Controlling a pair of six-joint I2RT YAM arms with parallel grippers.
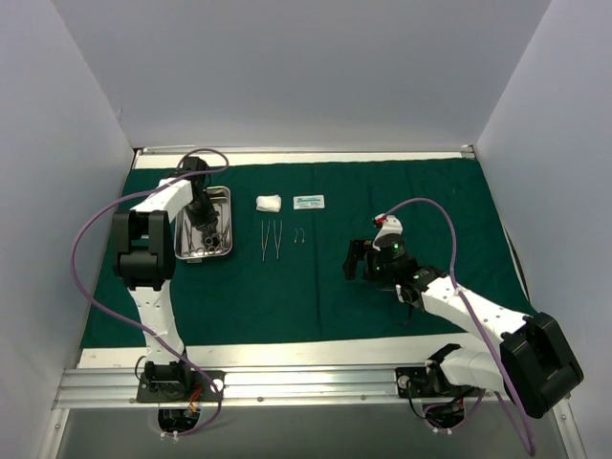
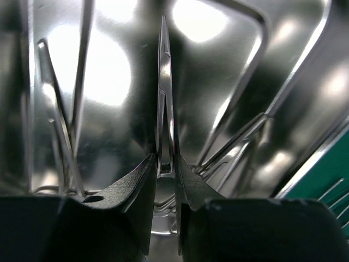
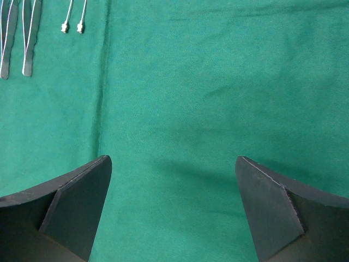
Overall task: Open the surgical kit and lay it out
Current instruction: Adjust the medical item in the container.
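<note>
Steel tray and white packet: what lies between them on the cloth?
The white gauze wad lies between the steel tray and the white packet, apart from both; the top external view shows it.

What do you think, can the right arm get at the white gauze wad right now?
Probably yes. The right gripper is open and empty over bare cloth, and the gauze wad lies in the open with only flat tweezers along the way. The left gripper is busy with an instrument in the tray.

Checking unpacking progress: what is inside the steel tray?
A thin silver instrument lies in the steel tray, the left hand closed around it. Other thin metal pieces show beside it; the hand and glare hide how many.
</note>
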